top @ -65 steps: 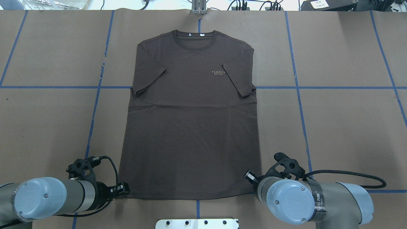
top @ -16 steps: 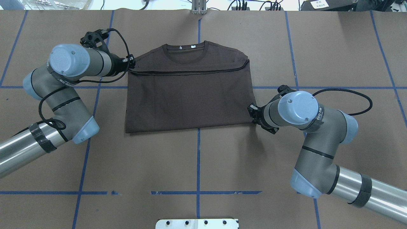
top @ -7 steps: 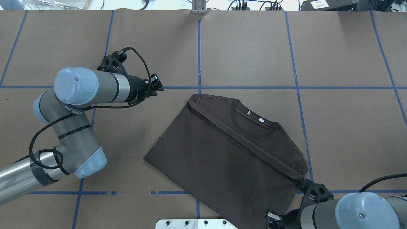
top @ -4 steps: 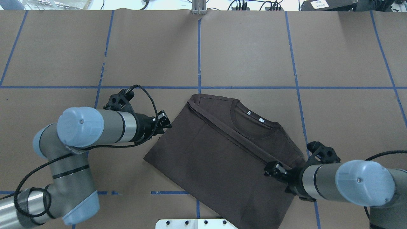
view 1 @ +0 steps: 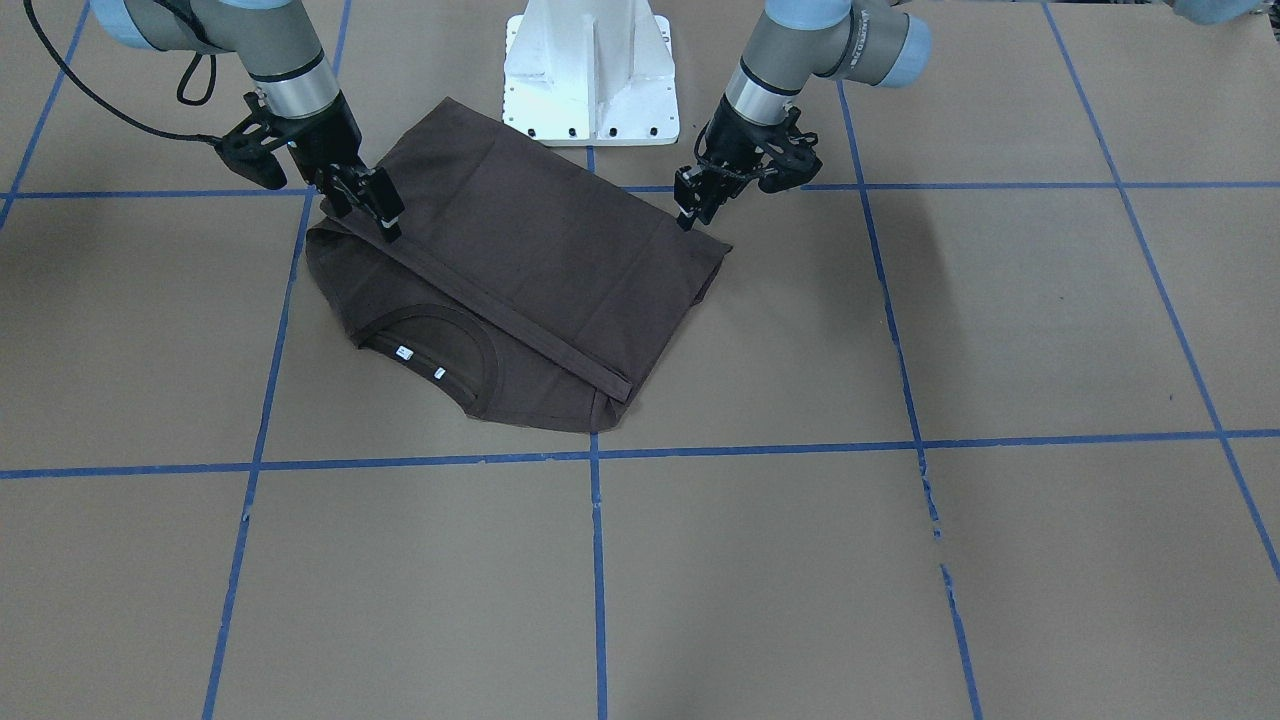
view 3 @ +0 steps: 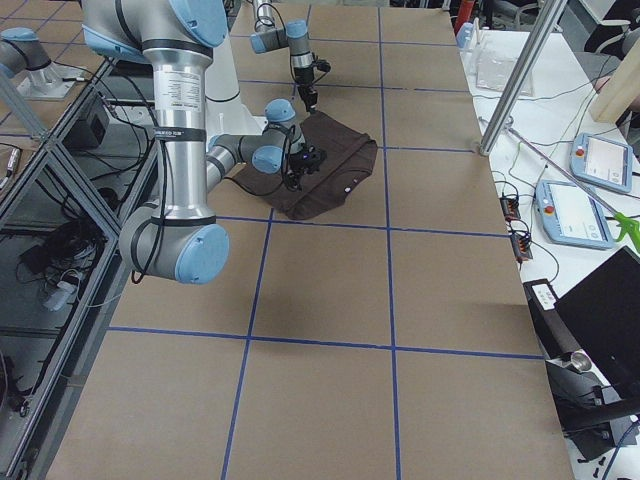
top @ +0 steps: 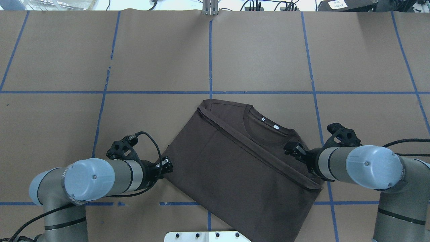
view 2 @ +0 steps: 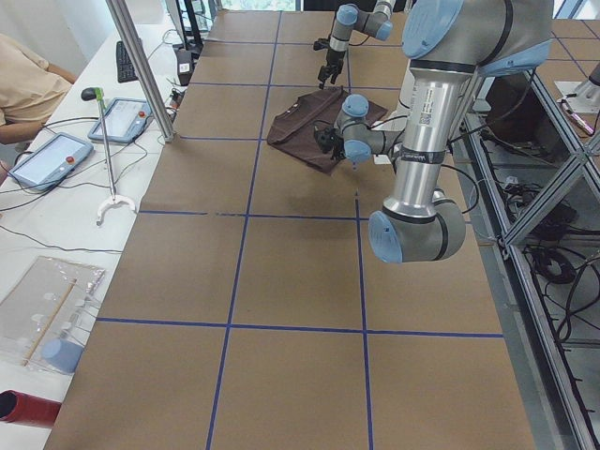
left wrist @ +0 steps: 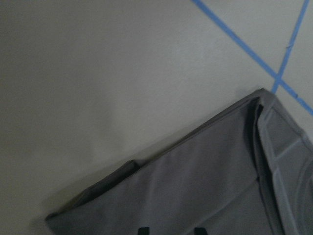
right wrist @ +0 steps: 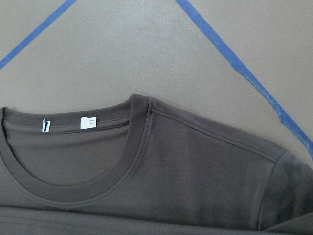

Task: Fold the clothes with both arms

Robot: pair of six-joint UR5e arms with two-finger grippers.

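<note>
Left arm and right arm are near the smooth folded T-shirt.

A flat table covered in brown paper, gridded with blue tape lines, carries a folded dark brown T-shirt toward 6 o'clock in the overhead view, its collar pointing to 1 o'clock, just beside a white metal base plate.
</note>
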